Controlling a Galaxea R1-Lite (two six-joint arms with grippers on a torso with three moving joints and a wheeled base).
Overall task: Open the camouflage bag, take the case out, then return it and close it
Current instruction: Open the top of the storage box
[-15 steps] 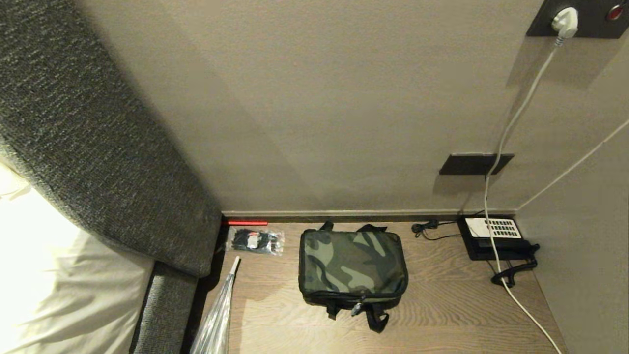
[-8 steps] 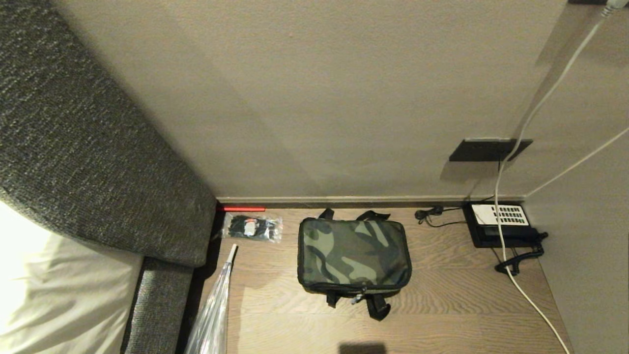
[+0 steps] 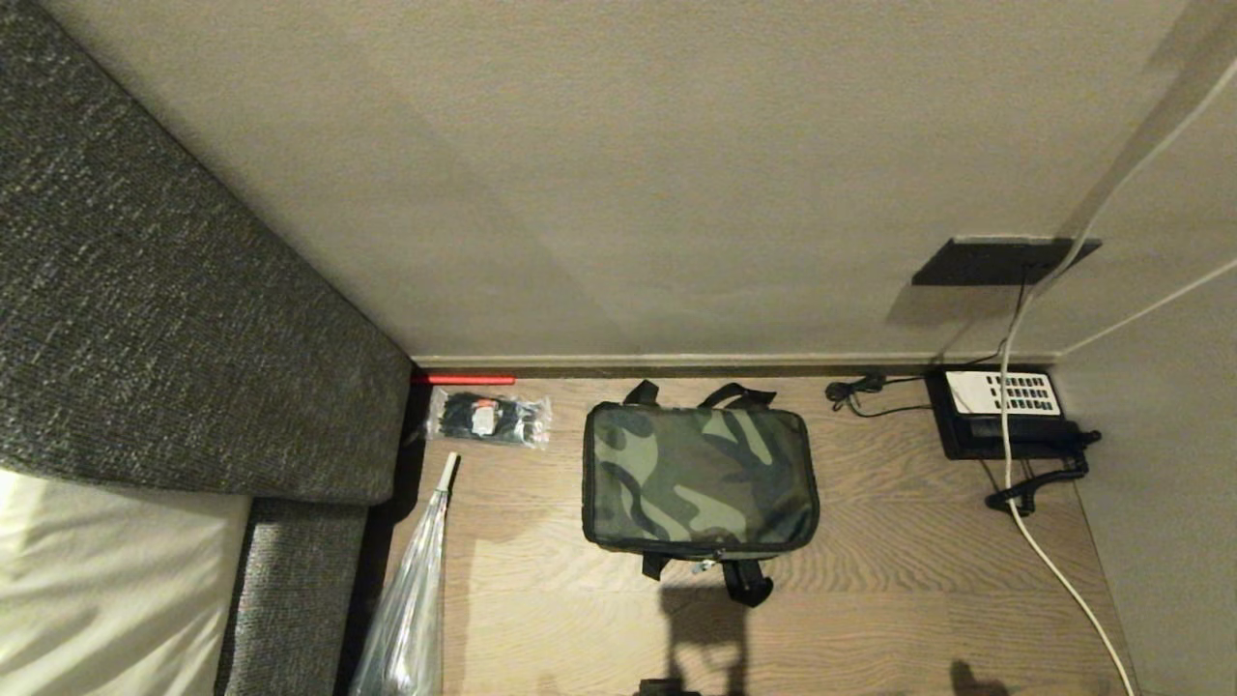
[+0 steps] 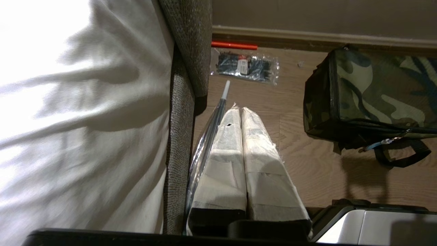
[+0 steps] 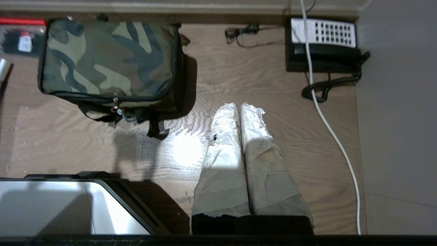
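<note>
The camouflage bag (image 3: 700,478) lies zipped shut on the wooden floor near the wall, black strap handles at its near and far sides. It also shows in the left wrist view (image 4: 375,89) and the right wrist view (image 5: 109,58). The case is hidden. My left gripper (image 4: 239,110) hangs shut over the floor to the bag's left, beside a clear wrapped umbrella (image 4: 208,133). My right gripper (image 5: 240,106) hangs shut above bare floor to the bag's right. Neither holds anything. Neither arm shows in the head view.
A grey upholstered bed side (image 3: 184,319) with white bedding (image 3: 106,580) stands at the left. A clear packet of black items (image 3: 488,420) and a red stick (image 3: 464,380) lie by the wall. A black telephone (image 3: 1005,413) and a white cable (image 3: 1058,570) lie at the right.
The head camera has tilted downward: the wall socket left the top of the picture, the bag and floor sit higher, and shadows now show on the near floor. Nothing on the floor has moved.
</note>
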